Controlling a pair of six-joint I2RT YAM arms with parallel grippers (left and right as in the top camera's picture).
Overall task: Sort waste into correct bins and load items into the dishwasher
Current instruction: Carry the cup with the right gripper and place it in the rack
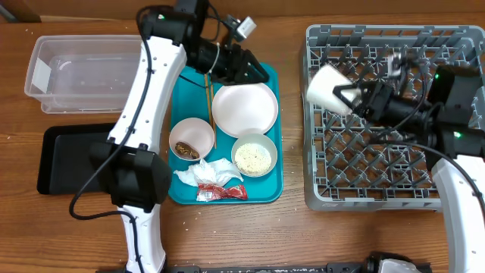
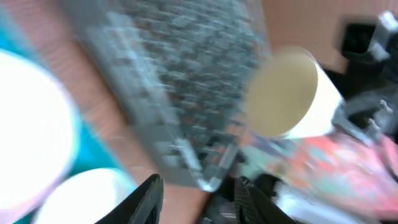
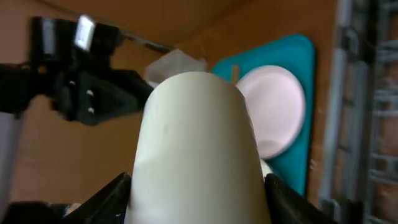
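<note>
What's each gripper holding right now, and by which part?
Right gripper holds the white cup by its sides at the base end, mouth pointing away. Left gripper is open, holding nothing.

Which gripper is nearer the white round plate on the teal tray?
Left. The left gripper hangs at the far rim of the white round plate. The right gripper is farther off, over the edge of the grey plastic dish rack, holding a white cup.

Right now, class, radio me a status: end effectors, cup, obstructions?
Right end effector gripping white cup, over rack edge. Left end effector open, empty. Nothing blocking.
</note>
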